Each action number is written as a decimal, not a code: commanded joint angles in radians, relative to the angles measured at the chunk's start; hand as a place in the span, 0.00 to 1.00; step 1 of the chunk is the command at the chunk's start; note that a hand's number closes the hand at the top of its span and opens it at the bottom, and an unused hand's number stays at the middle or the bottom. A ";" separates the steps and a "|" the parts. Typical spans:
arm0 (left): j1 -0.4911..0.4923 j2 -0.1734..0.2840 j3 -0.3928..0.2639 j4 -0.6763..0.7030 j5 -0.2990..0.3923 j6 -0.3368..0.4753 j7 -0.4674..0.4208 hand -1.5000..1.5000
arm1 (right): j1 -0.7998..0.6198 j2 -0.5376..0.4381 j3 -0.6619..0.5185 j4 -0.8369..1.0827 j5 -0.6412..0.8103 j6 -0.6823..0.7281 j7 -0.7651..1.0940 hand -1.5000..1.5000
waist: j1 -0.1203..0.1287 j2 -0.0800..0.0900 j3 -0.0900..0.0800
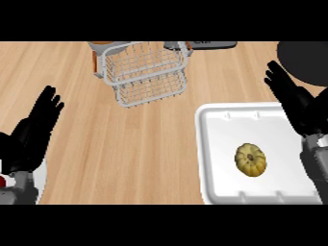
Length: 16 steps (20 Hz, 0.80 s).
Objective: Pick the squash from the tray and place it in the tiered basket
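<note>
Yellow-tan squash sits in white tray, right-of-centre, ribbed, roughly round with long axis running slightly near-to-far. Right hand hovers over tray's far right corner, fingers straight and spread, holding nothing; squash lies nearer and to its left (clearly closer arm for pickup). Left hand rests at view's left, fingers up, also empty, well apart from tray. Wire tiered basket stands farther off, beyond tray's far-left corner.

Squash lies in white tray; wire tiered basket stands well apart.
</note>
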 commanded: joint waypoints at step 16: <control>-0.023 -0.069 -0.141 0.247 -0.093 -0.170 -0.274 0.50 | -0.055 0.255 0.375 0.093 0.813 -0.669 0.283 0.00 | -0.002 0.001 -0.044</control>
